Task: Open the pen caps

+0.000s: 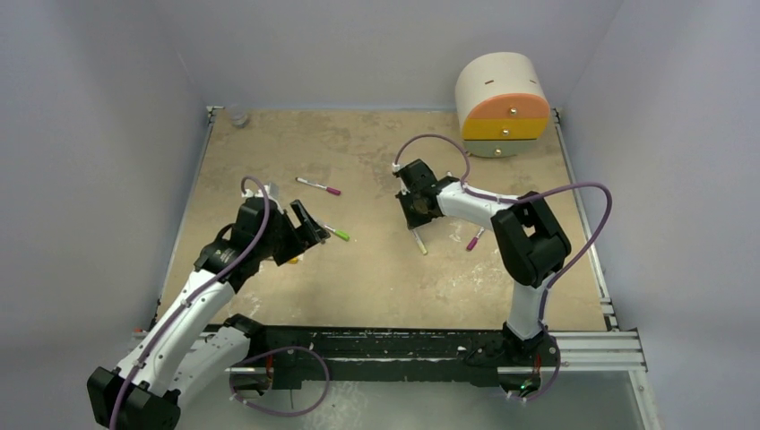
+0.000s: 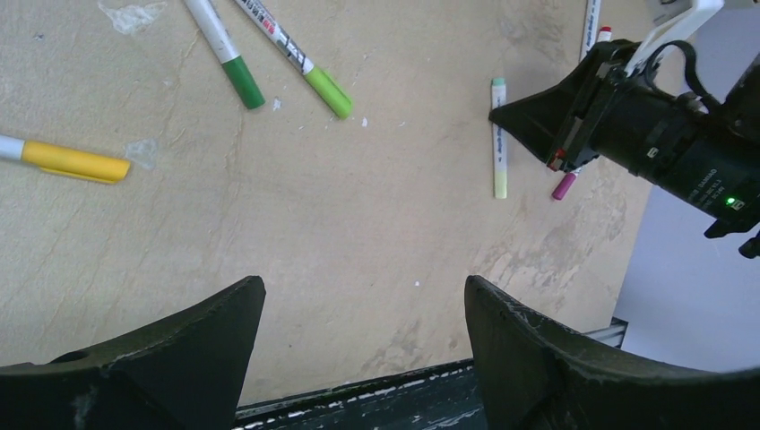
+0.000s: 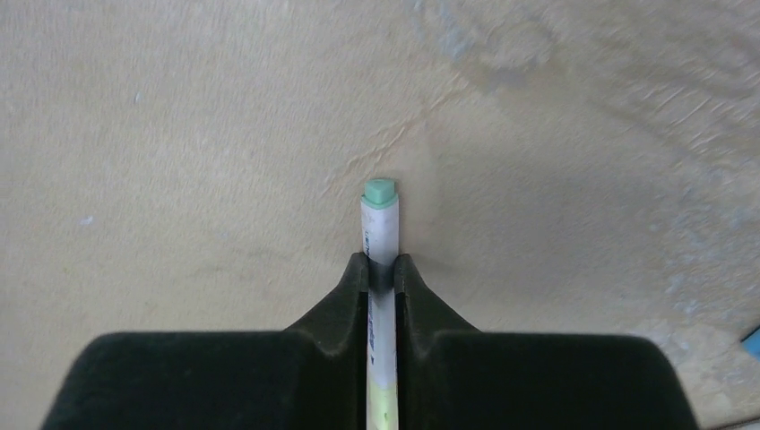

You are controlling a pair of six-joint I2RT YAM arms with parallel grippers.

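Observation:
My right gripper point(image 3: 382, 269) is shut on the white barrel of a pen point(image 3: 379, 224) whose green end tip pokes out past the fingertips. In the top view this gripper point(image 1: 414, 215) is low at mid table and the pen point(image 1: 418, 242) trails toward me, pale yellow cap at its near end point(image 2: 500, 179). My left gripper point(image 2: 363, 287) is open and empty above bare table, also seen in the top view point(image 1: 309, 224). Beside it lie a yellow-capped pen point(image 2: 72, 161), a dark green-capped pen point(image 2: 242, 82) and a light green-capped pen point(image 2: 327, 91).
A magenta-capped pen point(image 1: 318, 186) lies at mid left, another magenta-capped pen point(image 1: 473, 240) just right of the right gripper. The round cream-and-orange drawer unit point(image 1: 502, 103) stands at the back right. A black rail point(image 1: 394, 345) runs along the near edge.

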